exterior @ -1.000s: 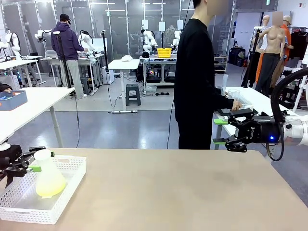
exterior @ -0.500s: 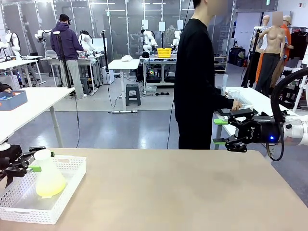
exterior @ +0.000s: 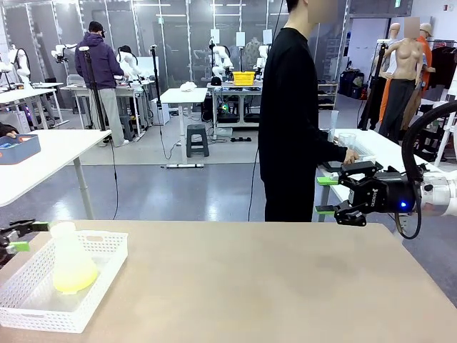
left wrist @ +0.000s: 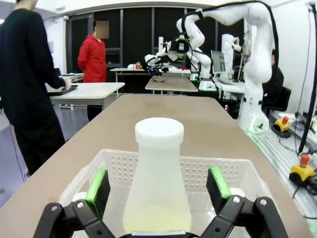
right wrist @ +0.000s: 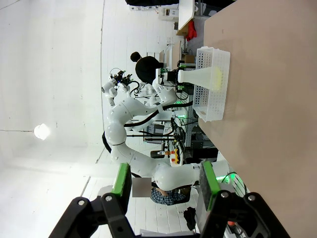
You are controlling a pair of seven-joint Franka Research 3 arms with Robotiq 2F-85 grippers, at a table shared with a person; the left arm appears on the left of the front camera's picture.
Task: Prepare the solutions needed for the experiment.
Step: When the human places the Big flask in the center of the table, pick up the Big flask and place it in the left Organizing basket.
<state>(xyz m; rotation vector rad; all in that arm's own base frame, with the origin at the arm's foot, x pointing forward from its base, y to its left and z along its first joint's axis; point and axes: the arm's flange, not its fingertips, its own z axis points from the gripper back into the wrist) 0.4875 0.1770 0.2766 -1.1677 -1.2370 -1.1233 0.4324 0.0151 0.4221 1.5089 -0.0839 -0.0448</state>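
At the lower left of the front view, a frosted conical flask (exterior: pixel 71 263) with a white cap stands upright in a white perforated basket (exterior: pixel 100 282) on a tan table (exterior: pixel 271 286). Pale yellow-green solution (exterior: pixel 71 284) lies shallow in its base. The left gripper (exterior: pixel 17 236), at the left edge, is spread wide, holding nothing. At mid right, the right gripper (exterior: pixel 327 195) is also wide and empty.

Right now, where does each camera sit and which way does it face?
Front: between the arms, facing across the table at the person; right hand in view.
Left wrist: looks along the open left hand at the flask in the basket.
Right wrist: rolled sideways, along the open right hand.
All share flask and basket.
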